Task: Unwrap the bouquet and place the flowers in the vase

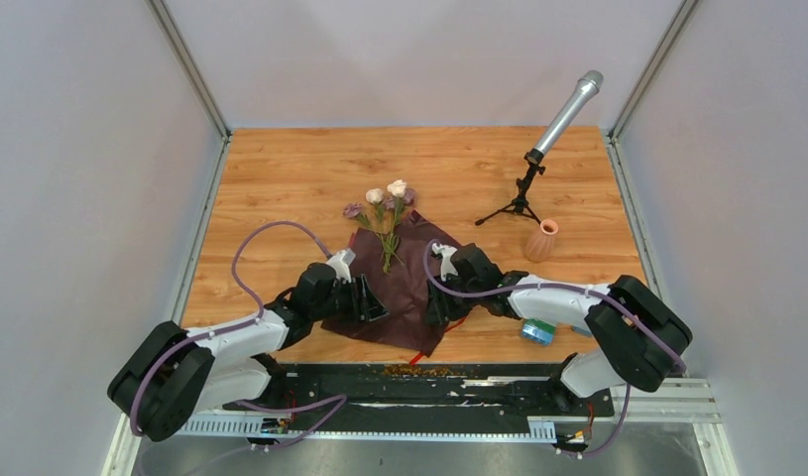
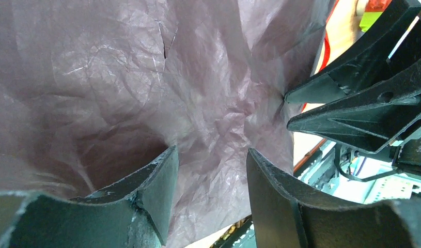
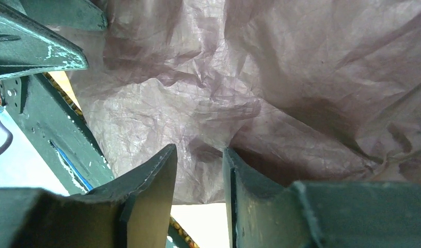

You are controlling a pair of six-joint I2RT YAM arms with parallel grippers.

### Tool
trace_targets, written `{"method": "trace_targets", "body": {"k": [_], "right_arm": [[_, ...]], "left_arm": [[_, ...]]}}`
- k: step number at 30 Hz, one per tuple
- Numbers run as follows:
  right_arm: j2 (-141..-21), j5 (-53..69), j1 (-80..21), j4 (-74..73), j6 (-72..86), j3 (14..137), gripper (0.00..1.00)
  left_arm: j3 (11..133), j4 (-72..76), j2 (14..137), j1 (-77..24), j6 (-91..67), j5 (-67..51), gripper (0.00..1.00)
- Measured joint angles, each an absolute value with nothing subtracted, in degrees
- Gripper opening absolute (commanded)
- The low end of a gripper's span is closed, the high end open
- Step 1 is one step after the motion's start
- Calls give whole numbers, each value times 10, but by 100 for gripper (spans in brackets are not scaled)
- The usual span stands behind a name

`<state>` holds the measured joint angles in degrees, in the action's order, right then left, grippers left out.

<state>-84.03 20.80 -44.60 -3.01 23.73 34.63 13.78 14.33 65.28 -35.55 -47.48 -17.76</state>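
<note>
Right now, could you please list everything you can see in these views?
wrapping paper: one, dark maroon, spread open in the centre
flowers: a few, cream, pink and mauve, heads past the paper's far edge
ribbon: one, red, by the paper's near corner
vase: one, peach, standing right of the paper
microphone: one, silver on black tripod, far right
toy bricks: one stack, blue-green showing, front right, partly hidden
table: one, wood
left pincer: one, black, jaws apart over paper
right pincer: one, black, at the paper, grip unclear
</note>
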Motion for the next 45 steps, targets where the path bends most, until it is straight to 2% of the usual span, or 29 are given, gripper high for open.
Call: {"method": "trace_targets", "body": {"k": [6,12,18,29,35,37,41,45], "right_arm": [[-806,157,-448,-99,222,374,48],[-804,95,-431,-148,191,454,45],[-854,51,-392,-163,163,497,43],[-938,29,-329,-165,132,510,40],[-937,41,-320,-147,129,503,43],[-935,47,-320,-146,125,500,44],[-925,59,-319,-151,119,500,47],[-904,77,-319,-166,118,506,53]], "left_arm": [[161,82,607,-356,-470,-158,60],[223,51,605,-356,-457,-123,59],[228,48,654,-356,-457,-115,58],[200,71,689,-356,-459,-104,55],[195,84,689,-356,-460,-103,56],[195,79,686,-356,-459,-102,61],[215,38,672,-356,-448,-98,83],[269,-22,650,-347,-431,-91,92]]}}
